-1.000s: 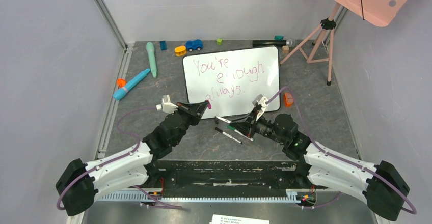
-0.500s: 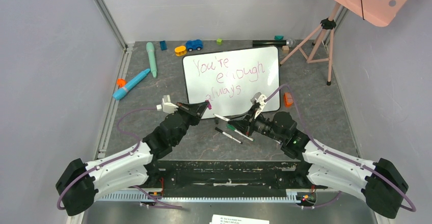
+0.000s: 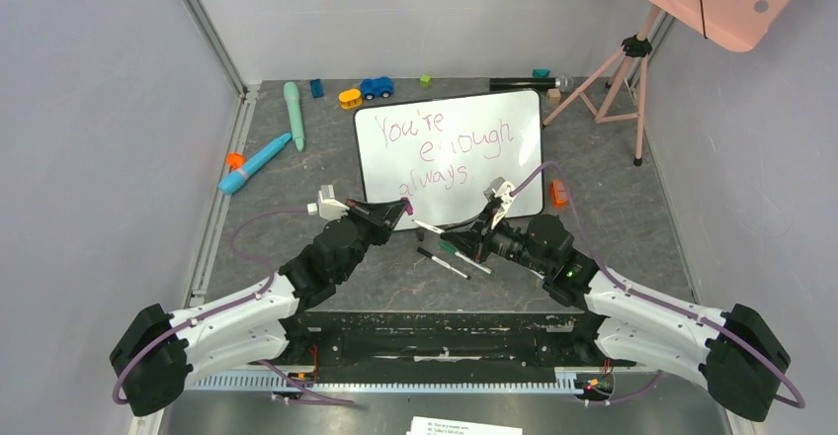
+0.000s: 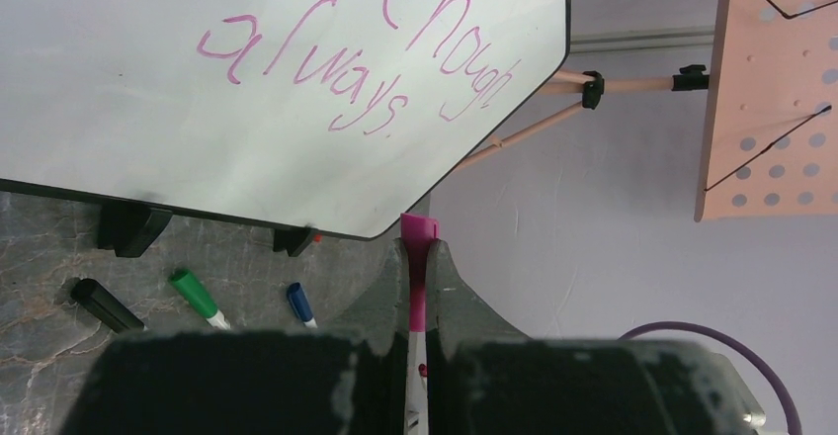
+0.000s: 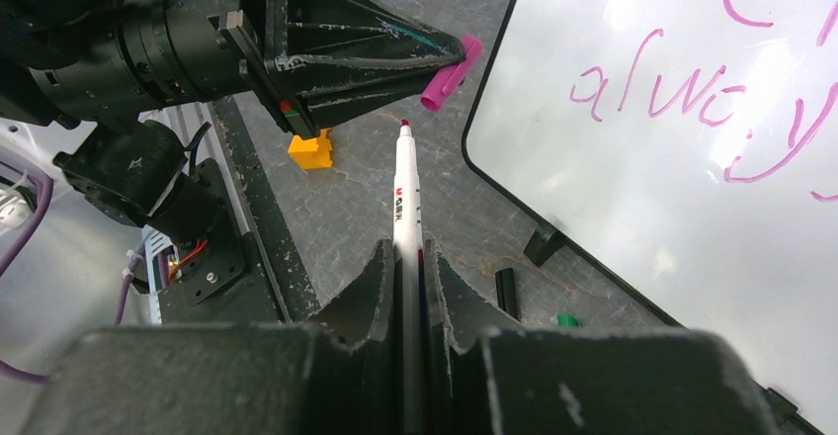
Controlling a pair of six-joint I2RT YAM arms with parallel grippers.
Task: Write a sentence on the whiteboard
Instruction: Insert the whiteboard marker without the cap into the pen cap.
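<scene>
Grey stone-look table (image 3: 632, 219), overhead first. The whiteboard (image 3: 450, 153) stands propped just beyond both sets of fingertips. The sentence (image 3: 445, 143) runs in pink over three lines and ends in a full stop, so it reads finished. The left gripper (image 3: 396, 210) is clamped on a pink cap (image 3: 404, 204), and the right gripper (image 3: 468, 241) is clamped on a white marker (image 3: 432, 228). They sit nose to nose with a small gap. Spare markers (image 3: 443, 263) lie on the table right under the right gripper's fingers.

Left wrist: jaws pressed tight on the cap, gripped low so its end pokes past the fingertips. My guess is that's to leave room for a nib to enter. The board is ahead and to the left, with "always." legible. The loose markers lie on the table left of the fingers, by the board's feet.

Right wrist: jaws tight on the marker's rear, most of the barrel sticking forward, nib bare. The cap is straight ahead of the nib, slightly right, not touching. The board is off to the right, and an orange block (image 5: 311, 148) sits ahead-left.

Judgement: writing is done and recapping is the step in hand. The cap looks tilted against the marker's axis, so it needs squaring up before the push.
</scene>
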